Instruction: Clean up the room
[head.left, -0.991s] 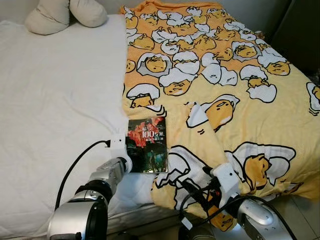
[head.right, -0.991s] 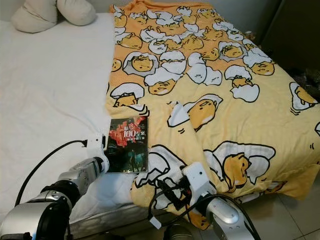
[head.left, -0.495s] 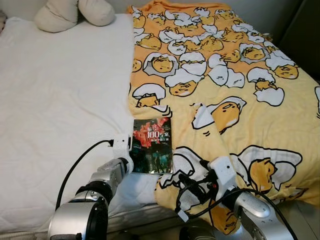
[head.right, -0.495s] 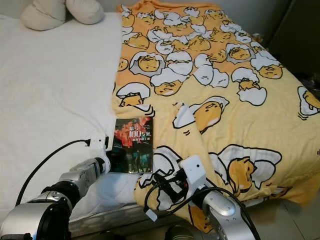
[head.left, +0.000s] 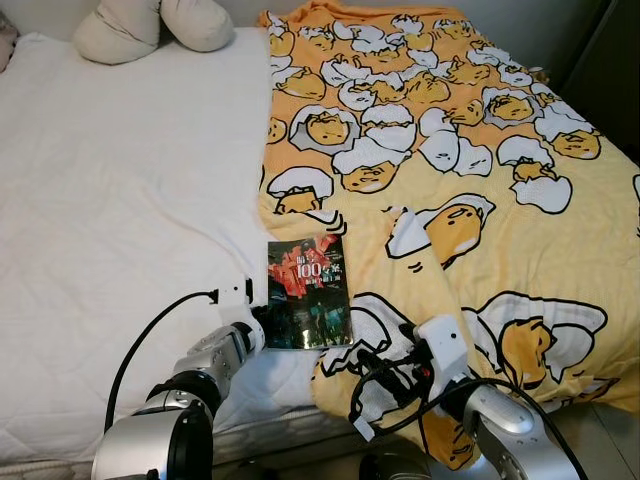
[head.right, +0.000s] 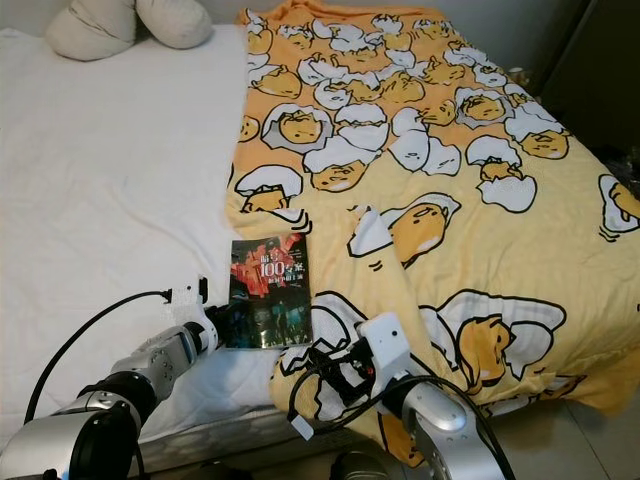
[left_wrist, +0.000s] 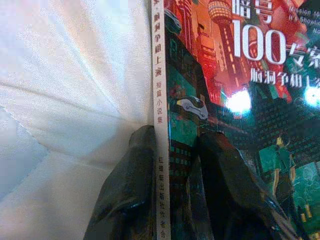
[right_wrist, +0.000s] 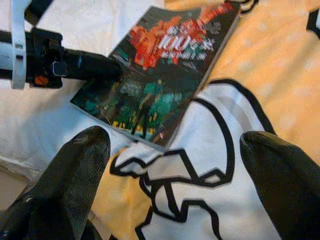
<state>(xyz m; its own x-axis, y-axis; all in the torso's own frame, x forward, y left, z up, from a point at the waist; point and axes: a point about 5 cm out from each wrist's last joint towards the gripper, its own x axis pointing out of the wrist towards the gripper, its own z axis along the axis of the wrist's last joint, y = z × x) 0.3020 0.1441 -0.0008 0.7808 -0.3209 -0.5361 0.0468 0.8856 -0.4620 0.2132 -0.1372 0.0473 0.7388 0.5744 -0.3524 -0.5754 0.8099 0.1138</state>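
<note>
A dark paperback book (head.left: 308, 292) with red and teal cover art lies on the white sheet (head.left: 120, 200), at the edge of the yellow cartoon-egg blanket (head.left: 470, 150). My left gripper (head.left: 262, 322) is at the book's near left corner. In the left wrist view (left_wrist: 177, 135) one finger lies on the cover and the other against the spine, shut on the book (left_wrist: 240, 75). My right gripper (right_wrist: 172, 140) hovers open over the blanket near the book's (right_wrist: 165, 65) near right corner, fingers (right_wrist: 75, 170) spread wide.
Two beige pillows (head.left: 155, 25) lie at the head of the bed. The bed's front edge runs just under my arms. A dark piece of furniture (head.left: 610, 60) stands at the far right, and pale floor (head.right: 600, 440) shows at the near right.
The camera has shifted a little. My left gripper has closed in on the book's near corner. My right gripper has moved left over the blanket toward the book.
</note>
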